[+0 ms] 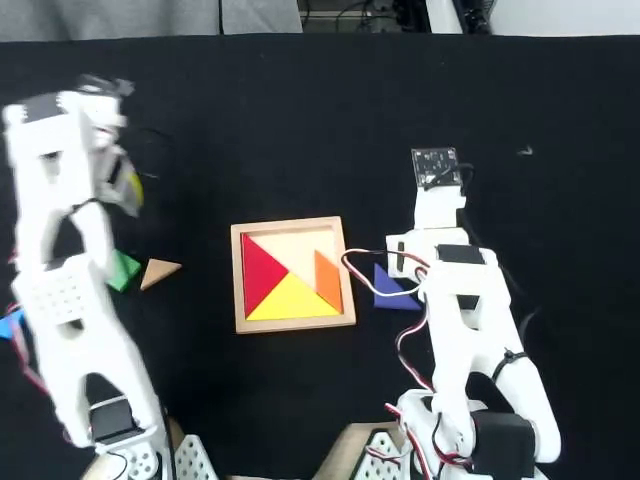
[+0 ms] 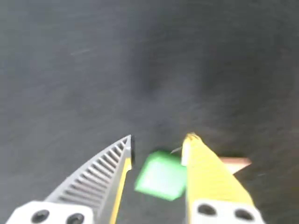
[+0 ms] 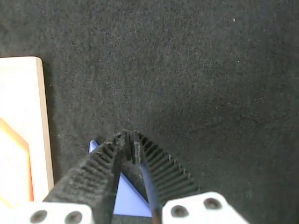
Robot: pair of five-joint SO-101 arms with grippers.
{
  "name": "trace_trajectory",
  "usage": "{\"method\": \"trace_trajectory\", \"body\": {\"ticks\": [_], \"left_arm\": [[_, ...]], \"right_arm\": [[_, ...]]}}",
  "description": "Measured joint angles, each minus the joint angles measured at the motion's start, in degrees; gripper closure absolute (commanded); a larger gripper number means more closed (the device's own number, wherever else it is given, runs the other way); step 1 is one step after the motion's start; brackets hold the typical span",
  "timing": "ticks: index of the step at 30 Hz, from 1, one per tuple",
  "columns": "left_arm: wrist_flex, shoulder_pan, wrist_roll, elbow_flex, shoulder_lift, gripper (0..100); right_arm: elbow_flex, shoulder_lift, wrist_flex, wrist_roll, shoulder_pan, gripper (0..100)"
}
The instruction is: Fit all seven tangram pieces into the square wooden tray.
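Note:
The square wooden tray (image 1: 240,275) holds a red triangle (image 1: 260,272), a yellow triangle (image 1: 292,300) and an orange piece (image 1: 328,280). A green square (image 1: 124,270) and a tan triangle (image 1: 158,270) lie left of the tray. In the left wrist view my left gripper (image 2: 156,144) hangs open above the green square (image 2: 161,176), with the tan triangle (image 2: 237,163) beside it. A dark blue piece (image 1: 392,288) lies just right of the tray. My right gripper (image 3: 127,137) is shut, its black fingers meeting over this blue piece (image 3: 127,198), near the tray's edge (image 3: 42,116).
A light blue piece (image 1: 10,322) shows at the far left edge behind the left arm (image 1: 70,300). The right arm (image 1: 455,300) stands over the cloth right of the tray. Black cloth covers the table, with open room behind the tray.

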Motion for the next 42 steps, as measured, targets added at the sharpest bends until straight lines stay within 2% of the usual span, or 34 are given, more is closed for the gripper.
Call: {"method": "trace_trajectory", "body": {"ticks": [2,5,12,14,16,20,26,32,42], "left_arm": [[0.35,-5.10,-3.87,0.18,-5.19,80],[0.35,-12.40,-13.45,4.66,-14.42,80],[0.44,-27.87,-42.02,26.37,-33.76,79],[0.18,-31.47,-51.25,32.62,-36.04,79],[-2.02,-34.11,-56.79,38.24,-36.66,77],[-10.02,-36.04,-57.41,47.38,-36.66,69],[-21.98,-36.13,-58.73,56.97,-36.66,69],[-34.64,-36.13,-58.81,60.31,-34.02,69],[-36.75,-36.04,-58.81,56.18,-22.68,69]], "right_arm": [[0.00,0.00,0.00,0.00,0.00,98.6],[0.00,0.00,0.00,0.00,0.00,98.5],[0.00,0.00,0.00,0.00,0.00,98.5],[0.09,0.00,0.00,0.00,0.00,98.5],[0.88,0.00,0.00,0.00,0.00,98.5],[1.05,0.00,0.00,0.00,0.00,98.5],[1.05,0.00,0.00,0.00,0.00,98.5],[1.05,0.00,0.00,0.00,0.00,98.6],[3.52,0.00,-4.48,0.00,0.00,98.6]]}}
